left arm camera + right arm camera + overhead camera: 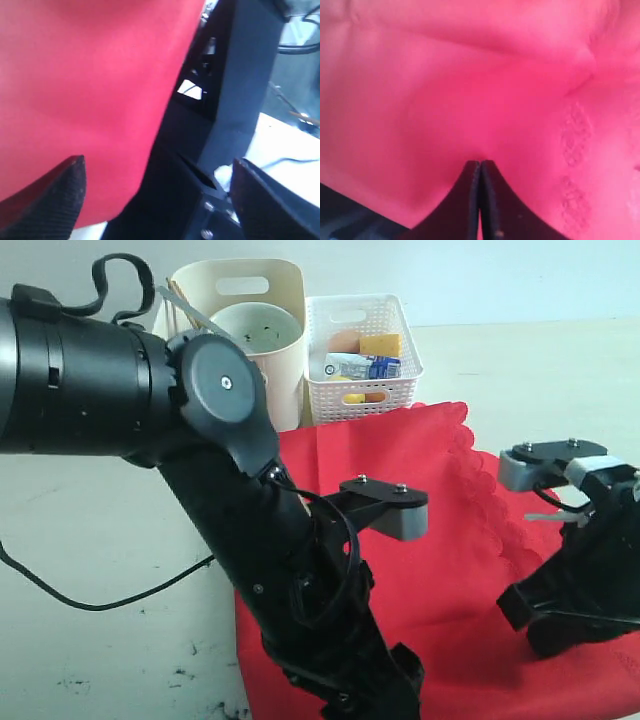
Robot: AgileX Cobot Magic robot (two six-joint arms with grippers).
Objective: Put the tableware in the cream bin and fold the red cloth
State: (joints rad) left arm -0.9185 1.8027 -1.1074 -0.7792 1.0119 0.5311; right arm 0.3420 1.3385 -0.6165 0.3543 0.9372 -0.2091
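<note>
The red cloth [420, 490] lies spread over the table from the middle to the right, with its scalloped edge [480, 480] facing the right arm. My right gripper [480, 162] is shut, holding nothing, above the red cloth [470, 90]. My left gripper [160, 195] stands open, its fingers [65, 200] wide apart over the cloth's edge [100, 100] and a dark frame. The cream bin [285, 360] stands at the back with the pale bowl [255, 328] inside. Thin utensil handles [185, 305] poke over the bin's left rim.
A white lattice basket [365, 390] of food items stands right of the cream bin. My left arm [250, 500] fills the left foreground and hides part of the cloth. A black cable [100, 600] trails over the bare table on the left.
</note>
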